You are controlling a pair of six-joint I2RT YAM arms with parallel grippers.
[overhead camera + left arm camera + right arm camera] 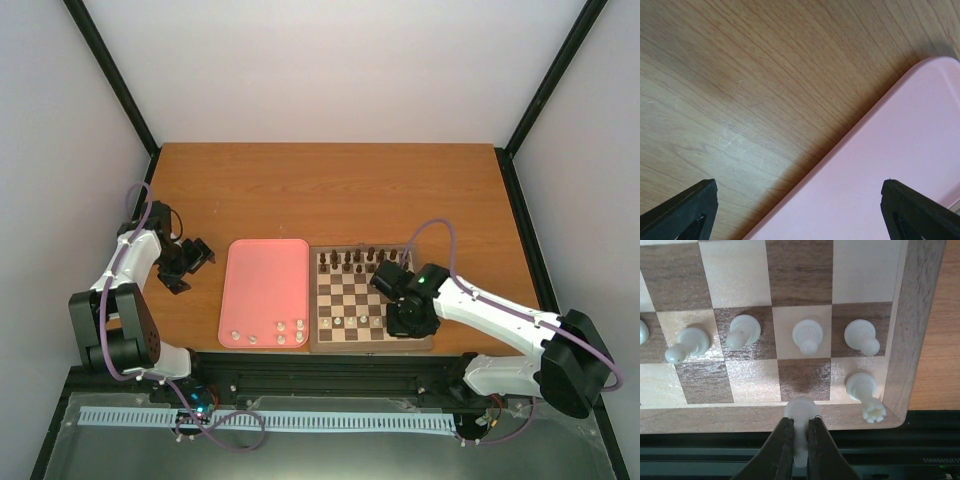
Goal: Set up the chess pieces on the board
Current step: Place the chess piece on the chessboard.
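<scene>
The board (372, 347) lies right of centre, with dark pieces (350, 260) along its far rows. My right gripper (405, 325) hovers over the board's near right part. In the right wrist view it (800, 421) is shut on a white chess piece (801, 412) above the near border (715, 417). Just beyond stand several white pawns (807, 335), and a white rook (865, 392) occupies the corner square. More white chess pieces (283, 333) lie on the pink tray (265, 280). My left gripper (200, 255) is open and empty, left of the tray.
The left wrist view has the open left gripper (799, 189) over the pink tray's edge (890, 150) and bare wooden table (740, 75). A black rail (330, 365) runs along the table's near edge, just below the board.
</scene>
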